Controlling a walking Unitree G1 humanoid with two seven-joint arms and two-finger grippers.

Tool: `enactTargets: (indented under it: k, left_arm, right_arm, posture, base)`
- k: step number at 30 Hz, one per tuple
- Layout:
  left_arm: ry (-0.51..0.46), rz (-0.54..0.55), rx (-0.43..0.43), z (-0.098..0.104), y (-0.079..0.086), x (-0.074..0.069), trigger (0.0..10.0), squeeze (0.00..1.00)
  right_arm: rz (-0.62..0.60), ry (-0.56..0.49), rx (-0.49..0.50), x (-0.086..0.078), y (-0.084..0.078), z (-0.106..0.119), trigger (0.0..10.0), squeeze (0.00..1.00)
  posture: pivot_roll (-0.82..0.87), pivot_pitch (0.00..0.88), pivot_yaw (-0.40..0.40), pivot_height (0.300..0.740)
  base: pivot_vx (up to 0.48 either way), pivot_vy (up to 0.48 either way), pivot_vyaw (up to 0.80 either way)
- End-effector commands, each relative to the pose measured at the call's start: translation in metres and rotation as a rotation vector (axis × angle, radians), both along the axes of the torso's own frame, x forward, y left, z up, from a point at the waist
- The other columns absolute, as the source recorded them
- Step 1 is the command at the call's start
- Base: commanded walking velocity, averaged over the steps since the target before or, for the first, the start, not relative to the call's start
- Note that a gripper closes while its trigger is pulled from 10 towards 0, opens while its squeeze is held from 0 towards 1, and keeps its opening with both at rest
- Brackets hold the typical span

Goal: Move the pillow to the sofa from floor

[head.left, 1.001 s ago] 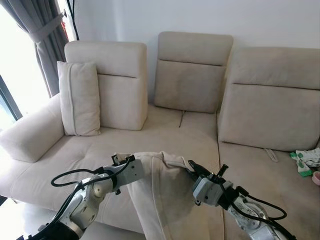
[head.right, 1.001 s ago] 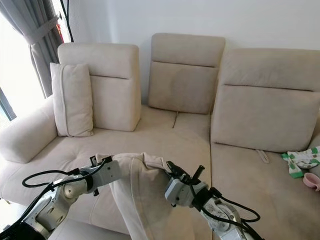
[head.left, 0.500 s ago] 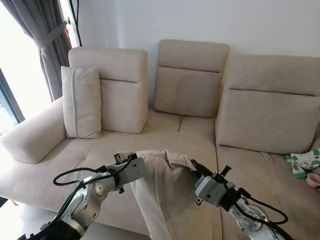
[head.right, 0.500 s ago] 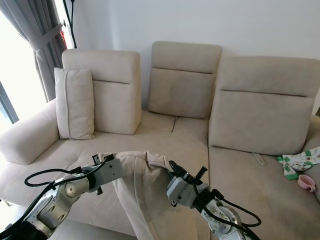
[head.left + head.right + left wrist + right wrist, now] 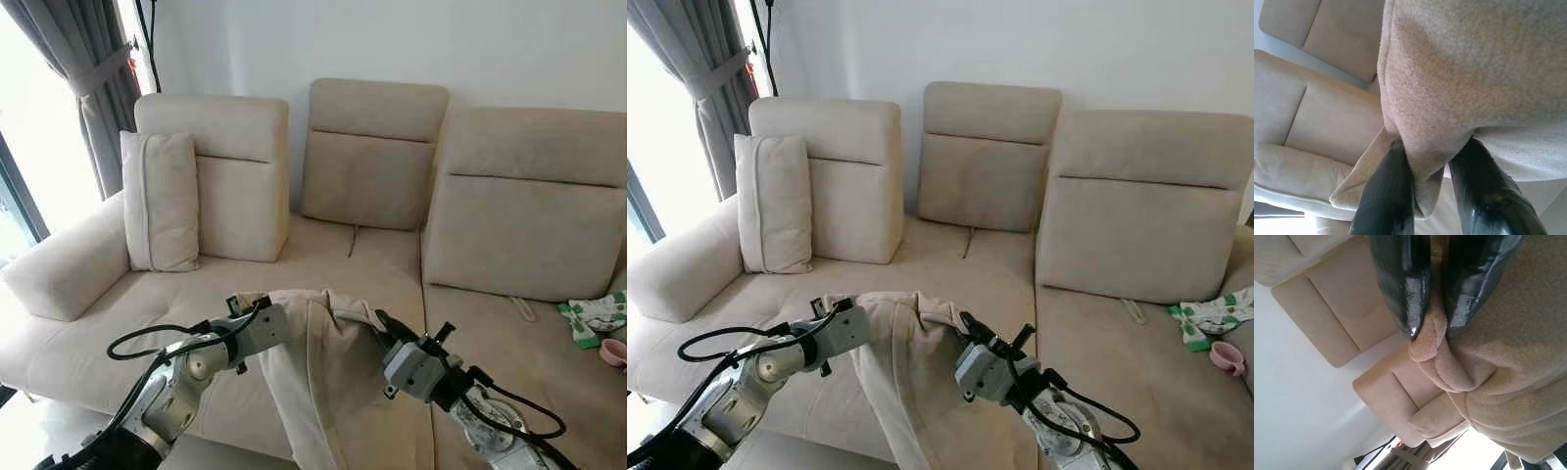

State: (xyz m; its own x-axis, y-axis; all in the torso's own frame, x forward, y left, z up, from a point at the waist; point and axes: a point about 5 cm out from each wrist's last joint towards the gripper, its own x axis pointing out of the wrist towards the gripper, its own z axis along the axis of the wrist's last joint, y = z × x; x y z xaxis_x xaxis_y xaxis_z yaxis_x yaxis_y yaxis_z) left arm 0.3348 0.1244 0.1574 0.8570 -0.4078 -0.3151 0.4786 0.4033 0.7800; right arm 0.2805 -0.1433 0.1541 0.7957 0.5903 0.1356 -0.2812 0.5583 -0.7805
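A beige pillow (image 5: 328, 382) hangs between my two arms, held up in front of the beige sofa (image 5: 333, 259), over its front seat edge. My left gripper (image 5: 1431, 188) is shut on the pillow's left top corner, the cloth pinched between its fingers (image 5: 1386, 196). My right gripper (image 5: 1434, 335) is shut on the right top edge, its fingertips (image 5: 1410, 308) squeezing a fold of the seam. In the eye views the left gripper (image 5: 257, 311) and the right gripper (image 5: 377, 323) sit at the pillow's upper corners. The pillow's lower part runs out of view.
Another beige pillow (image 5: 160, 201) stands upright against the sofa's left back cushion. A green-and-white cloth (image 5: 595, 318) and a pink object (image 5: 618, 351) lie on the right seat. A grey curtain (image 5: 88, 69) and a bright window are at the left.
The camera view has risen slightly since a second ago. Both grippers keep their hold, and the pillow's top edge has shifted a little toward the sofa.
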Motion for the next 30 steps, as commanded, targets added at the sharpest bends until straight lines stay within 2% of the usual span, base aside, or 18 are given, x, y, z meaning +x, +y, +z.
enactTargets:
  k: [1, 23, 30]
  left_arm:
    - [-0.062, -0.082, -0.037, 0.0145, -0.0154, -0.0008, 10.0, 0.00]
    - [-0.072, -0.091, -0.039, 0.0155, -0.0180, 0.0002, 10.0, 0.00]
    - [-0.078, -0.087, -0.040, 0.0152, -0.0181, 0.0008, 10.0, 0.00]
  right_arm:
    - [0.062, -0.049, 0.018, -0.0034, 0.0131, 0.0108, 10.0, 0.00]
    - [0.048, -0.060, 0.022, -0.0024, 0.0116, 0.0135, 10.0, 0.00]
    - [0.046, -0.057, 0.022, -0.0030, 0.0112, 0.0133, 10.0, 0.00]
  posture:
    - [0.14, 0.000, 0.019, 0.740]
    - [0.13, 0.000, 0.023, 0.740]
    - [0.13, 0.000, 0.024, 0.740]
  base:
    - [0.382, 0.000, 0.00]
    - [0.393, 0.000, 0.00]
    - [0.041, 0.000, 0.00]
